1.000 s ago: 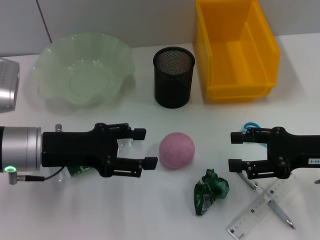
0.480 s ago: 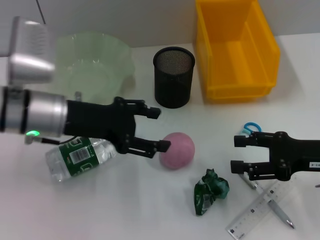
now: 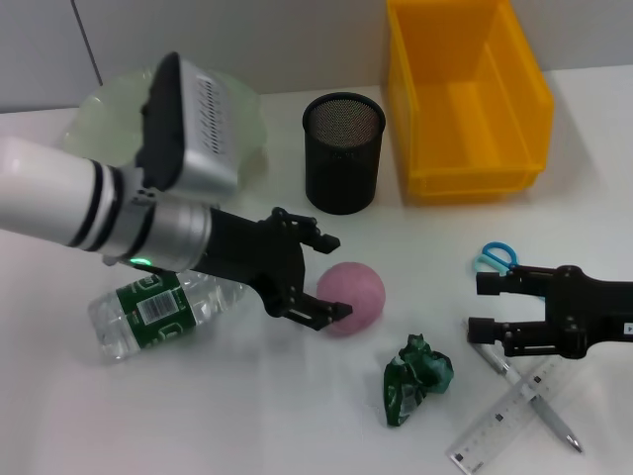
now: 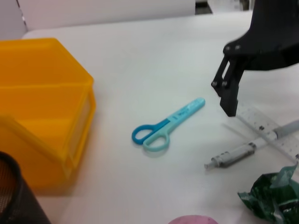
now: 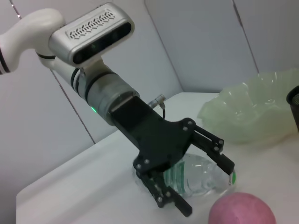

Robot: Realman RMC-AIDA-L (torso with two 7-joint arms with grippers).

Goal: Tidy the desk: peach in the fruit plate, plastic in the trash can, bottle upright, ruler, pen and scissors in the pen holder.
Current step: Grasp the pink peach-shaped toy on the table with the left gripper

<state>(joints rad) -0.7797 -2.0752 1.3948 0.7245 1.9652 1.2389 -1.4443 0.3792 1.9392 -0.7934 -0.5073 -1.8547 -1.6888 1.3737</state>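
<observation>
1. Reaching in with the left gripper (image 3: 326, 277), jaws spread wide, right beside the pink peach (image 3: 351, 297) and not gripping it.
2. Lying on its side on the white surface (image 3: 247, 396): the bottle (image 3: 158, 312), partly under the left arm.
3. Hovering low near the scissors (image 3: 495, 257), pen (image 3: 539, 406) and ruler (image 3: 509, 416): the right gripper (image 3: 485, 305), jaws parted and holding nothing.
4. Sitting just below the peach: the crumpled green plastic (image 3: 415, 376).

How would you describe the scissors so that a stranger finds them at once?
Start at the yellow bin at the table's far right. On the white table in front of it lie the scissors, beside the right tool. Their blue loop handles distinguish them from the pen and clear ruler nearby.
</observation>
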